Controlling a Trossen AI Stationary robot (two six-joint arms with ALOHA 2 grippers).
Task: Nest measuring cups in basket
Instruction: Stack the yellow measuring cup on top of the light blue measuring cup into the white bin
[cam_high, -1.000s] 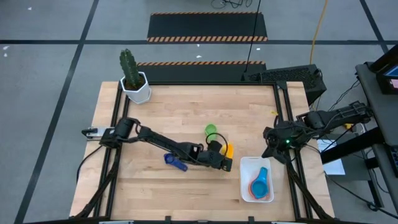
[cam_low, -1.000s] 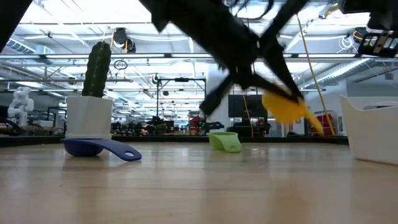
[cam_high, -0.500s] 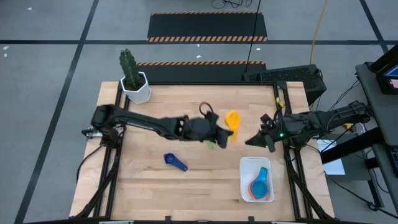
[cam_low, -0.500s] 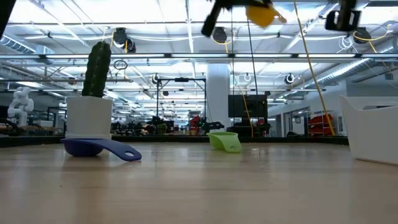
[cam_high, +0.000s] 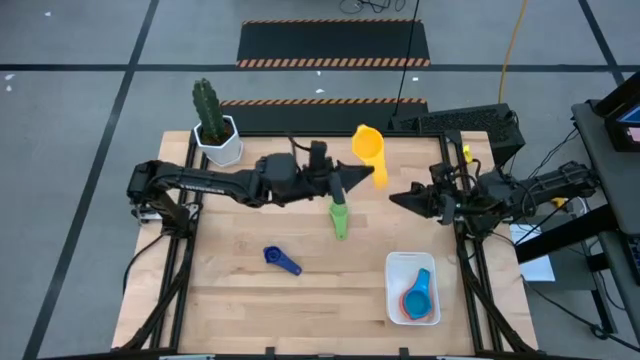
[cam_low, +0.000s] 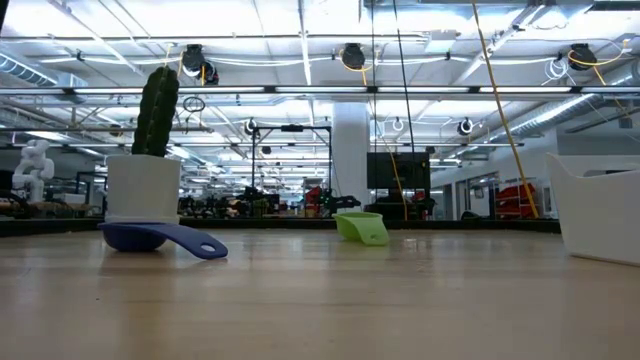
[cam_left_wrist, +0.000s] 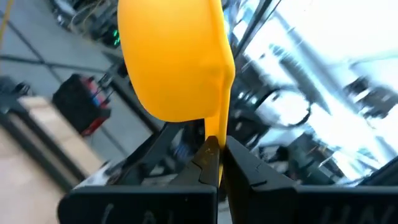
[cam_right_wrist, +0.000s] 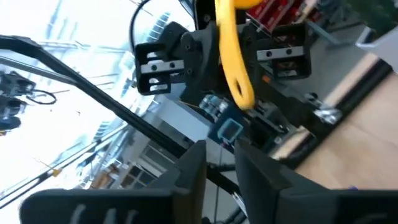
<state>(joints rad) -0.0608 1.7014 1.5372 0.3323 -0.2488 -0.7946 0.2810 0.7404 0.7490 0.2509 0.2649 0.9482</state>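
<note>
Since the earlier frame, left gripper (cam_high: 376, 176) rose toward the table's far side, clenched on yellow cup (cam_high: 368, 143) by its handle. Right gripper (cam_high: 398, 196) faced it, fingers parted, holding nothing. Basket (cam_high: 395, 300) sat near right.

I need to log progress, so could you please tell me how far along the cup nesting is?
Done: a light blue cup and an orange cup lie in the basket. In hand: the left gripper holds the yellow cup aloft by its handle, facing the right gripper. Left: the green cup and dark blue cup lie on the table.
</note>
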